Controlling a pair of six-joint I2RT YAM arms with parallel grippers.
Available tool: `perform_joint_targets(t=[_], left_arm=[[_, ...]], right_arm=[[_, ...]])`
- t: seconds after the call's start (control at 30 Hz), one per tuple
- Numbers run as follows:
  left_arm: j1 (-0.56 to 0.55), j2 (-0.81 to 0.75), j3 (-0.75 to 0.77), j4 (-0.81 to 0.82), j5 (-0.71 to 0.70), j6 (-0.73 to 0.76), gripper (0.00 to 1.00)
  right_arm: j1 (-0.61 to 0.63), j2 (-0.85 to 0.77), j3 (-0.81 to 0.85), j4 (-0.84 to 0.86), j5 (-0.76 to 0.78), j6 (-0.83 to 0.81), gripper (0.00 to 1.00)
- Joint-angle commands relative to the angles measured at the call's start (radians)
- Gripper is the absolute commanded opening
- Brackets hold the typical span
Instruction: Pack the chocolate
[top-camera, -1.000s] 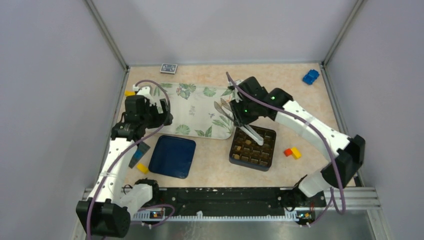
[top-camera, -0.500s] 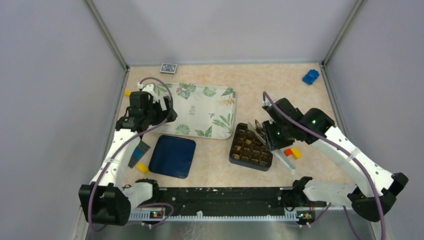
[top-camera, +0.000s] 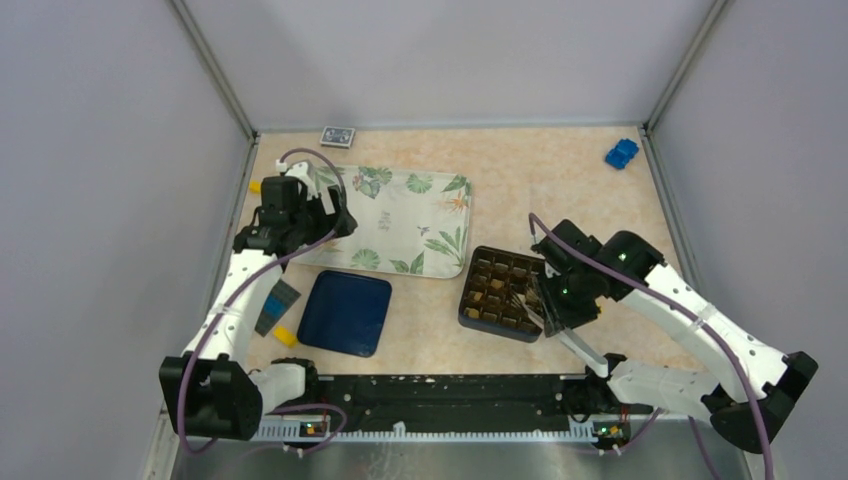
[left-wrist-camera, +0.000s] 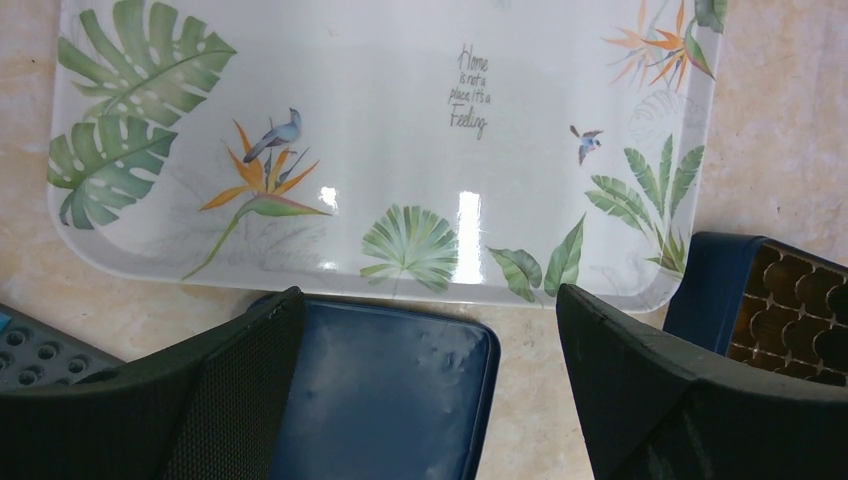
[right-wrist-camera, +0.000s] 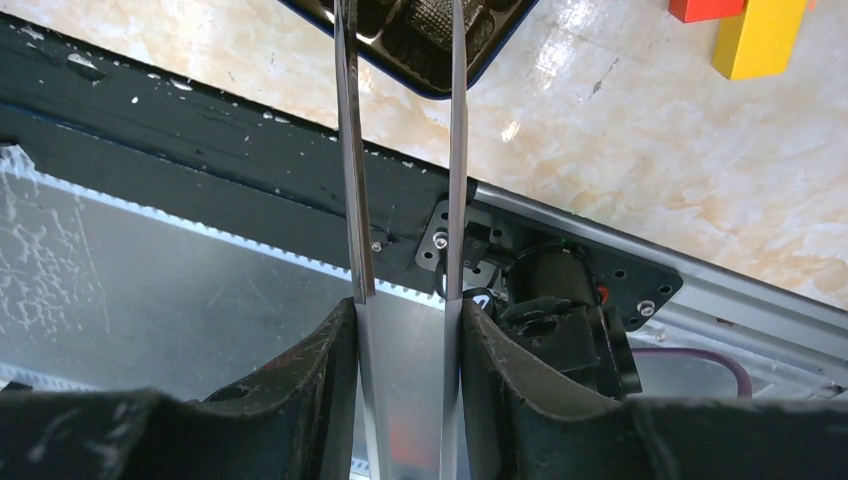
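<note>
The dark gridded box (top-camera: 470, 312) sits mid-table, with tan and brown chocolate pieces (top-camera: 497, 284) in several cells. My right gripper (top-camera: 563, 305) is shut on metal tongs (top-camera: 583, 347). The tongs' tips reach into the box's near right corner. In the right wrist view my right gripper (right-wrist-camera: 405, 310) holds the tongs (right-wrist-camera: 455, 150), and a dark textured piece (right-wrist-camera: 425, 15) lies between their tips in the box (right-wrist-camera: 480, 60). My left gripper (top-camera: 318, 232) is open and empty, hovering over the near edge of the leaf-print tray (top-camera: 400, 215). The left gripper (left-wrist-camera: 425, 300) also shows in the left wrist view.
A dark blue lid (top-camera: 345, 313) lies left of the box and shows below the tray in the left wrist view (left-wrist-camera: 390, 390). Red (right-wrist-camera: 705, 8) and yellow (right-wrist-camera: 760, 35) blocks lie right of the box. A blue toy (top-camera: 621, 153) is at the far right and a card box (top-camera: 337, 136) at the back.
My right arm has swung with the tongs from the tray's right end to the box's right side, then to its near right corner. My left arm has moved slightly farther back.
</note>
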Motion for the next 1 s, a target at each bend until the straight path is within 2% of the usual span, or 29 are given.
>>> perform_joint_targets(t=[0.0, 0.37, 0.43, 0.57, 0.63, 0.87, 0.97], left_arm=[[0.003, -0.006, 0.04, 0.063, 0.023, 0.004, 0.99], [0.003, 0.008, 0.032, 0.058, 0.068, -0.003, 0.99], [0.003, 0.007, 0.03, 0.057, 0.072, -0.003, 0.99], [0.003, 0.001, 0.025, 0.059, 0.062, 0.012, 0.99], [0.003, -0.002, 0.022, 0.058, 0.056, 0.016, 0.99], [0.003, 0.005, 0.011, 0.068, 0.062, 0.017, 0.99], [0.003, 0.016, 0.015, 0.07, 0.068, 0.015, 0.99]], right_arm=[[0.01, 0.011, -0.008, 0.008, -0.01, -0.01, 0.16], [0.01, 0.045, -0.033, 0.077, 0.008, -0.007, 0.19], [0.01, 0.052, -0.033, 0.091, 0.008, -0.007, 0.23], [0.01, 0.066, -0.031, 0.108, 0.008, -0.006, 0.38], [0.01, 0.073, -0.028, 0.108, 0.008, -0.004, 0.41], [0.01, 0.087, -0.017, 0.105, 0.031, -0.005, 0.43], [0.01, 0.085, 0.008, 0.099, 0.038, -0.007, 0.38]])
